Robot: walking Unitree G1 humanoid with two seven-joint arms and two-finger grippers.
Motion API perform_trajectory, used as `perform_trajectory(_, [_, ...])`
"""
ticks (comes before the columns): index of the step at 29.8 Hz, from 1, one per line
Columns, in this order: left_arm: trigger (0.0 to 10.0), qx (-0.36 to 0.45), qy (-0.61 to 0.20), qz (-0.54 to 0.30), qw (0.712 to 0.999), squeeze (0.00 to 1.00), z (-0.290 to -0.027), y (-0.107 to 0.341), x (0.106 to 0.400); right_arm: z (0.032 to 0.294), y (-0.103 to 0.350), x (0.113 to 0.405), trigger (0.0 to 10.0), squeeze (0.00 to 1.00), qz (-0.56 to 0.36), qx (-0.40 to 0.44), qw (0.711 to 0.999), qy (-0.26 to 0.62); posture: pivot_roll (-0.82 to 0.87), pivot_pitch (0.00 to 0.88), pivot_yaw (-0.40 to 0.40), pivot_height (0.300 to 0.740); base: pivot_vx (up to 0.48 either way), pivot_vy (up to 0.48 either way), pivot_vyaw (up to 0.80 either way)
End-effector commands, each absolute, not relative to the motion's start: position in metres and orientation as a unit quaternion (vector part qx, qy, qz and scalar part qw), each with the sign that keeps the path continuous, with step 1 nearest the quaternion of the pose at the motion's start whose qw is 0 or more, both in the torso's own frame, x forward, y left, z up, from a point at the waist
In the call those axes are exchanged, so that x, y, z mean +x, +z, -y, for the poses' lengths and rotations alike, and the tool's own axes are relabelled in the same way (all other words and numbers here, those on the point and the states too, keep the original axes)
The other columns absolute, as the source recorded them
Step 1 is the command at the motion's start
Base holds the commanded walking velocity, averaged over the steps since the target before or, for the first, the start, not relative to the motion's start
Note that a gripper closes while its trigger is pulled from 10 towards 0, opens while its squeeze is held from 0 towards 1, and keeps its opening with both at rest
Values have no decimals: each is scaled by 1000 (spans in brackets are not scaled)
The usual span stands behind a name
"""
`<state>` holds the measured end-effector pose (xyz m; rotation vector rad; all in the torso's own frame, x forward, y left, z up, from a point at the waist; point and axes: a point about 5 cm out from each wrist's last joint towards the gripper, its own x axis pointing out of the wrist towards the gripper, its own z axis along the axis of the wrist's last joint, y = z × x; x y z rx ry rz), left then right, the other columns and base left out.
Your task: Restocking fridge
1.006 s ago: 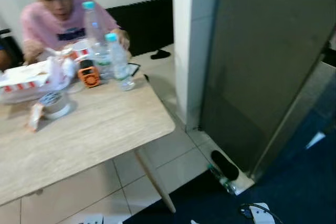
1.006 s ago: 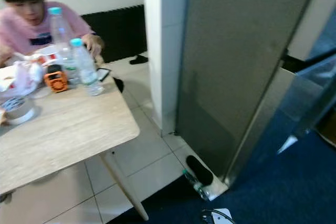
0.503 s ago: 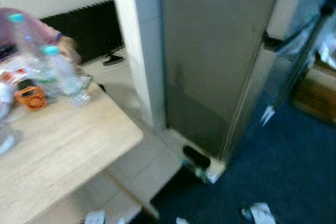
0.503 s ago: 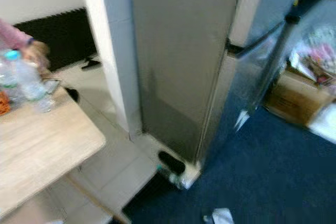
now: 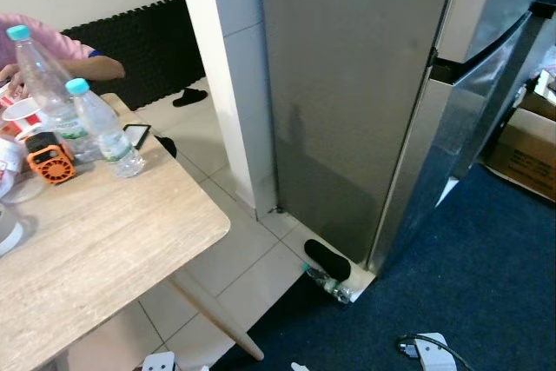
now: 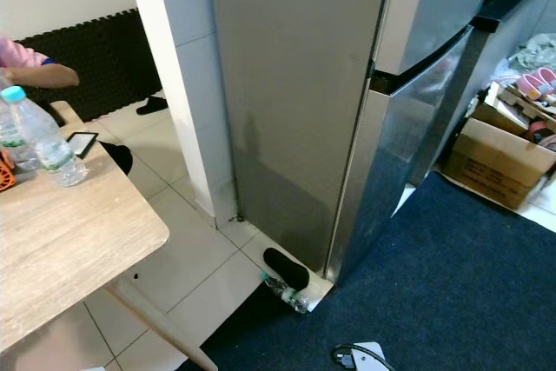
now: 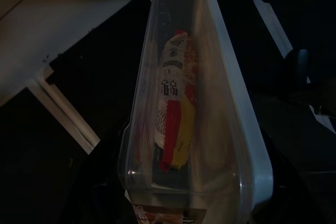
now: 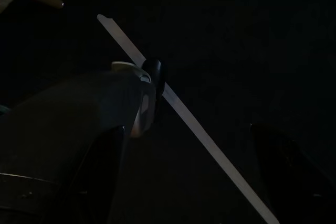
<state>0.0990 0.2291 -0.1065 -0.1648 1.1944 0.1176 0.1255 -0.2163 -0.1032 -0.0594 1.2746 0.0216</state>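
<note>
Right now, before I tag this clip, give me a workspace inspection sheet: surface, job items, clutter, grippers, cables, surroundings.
Surface: wooden table at left, tiled floor, dark blue carpet.
Job's things: fridge, doors shut; clear bin of packaged food at the left gripper.
Clutter: two water bottles, orange gadget, phone.
Grippers: left one holds the clear bin.
Cables: white part and cord on the robot's own arm.
Surroundings: seated person, cardboard box.

Two long black fingers [image 8: 105, 177] of the right gripper, dark rounded shapes, dim and featureless in shade
</note>
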Motion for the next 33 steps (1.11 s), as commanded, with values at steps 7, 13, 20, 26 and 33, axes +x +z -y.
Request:
perform_trajectory(7, [10000,-98,68,-563,818,0,-232,-107,94,211,-100,138,10000,0,-577,-15,816,25,4,0,54,740,0,-403,0])
perform_trajectory(13, [10000,-97,70,-568,814,0,-234,-108,89,208,-102,134,10000,0,-581,-15,813,34,-2,0,51,740,0,-406,226])
perform_trajectory(20, [10000,-105,69,-570,812,0,-224,-110,90,212,-103,127,10000,0,-588,-15,808,29,-10,8,53,740,34,-416,781])
perform_trajectory(26, [10000,-112,59,-567,814,0,-203,-112,100,220,-103,122,10000,0,-591,-20,807,5,-13,9,52,740,0,-420,217])
perform_trajectory(33, [10000,-115,51,-561,818,0,-190,-111,112,221,-103,122,10000,0,-587,-15,809,3,-12,5,52,740,0,-419,0])
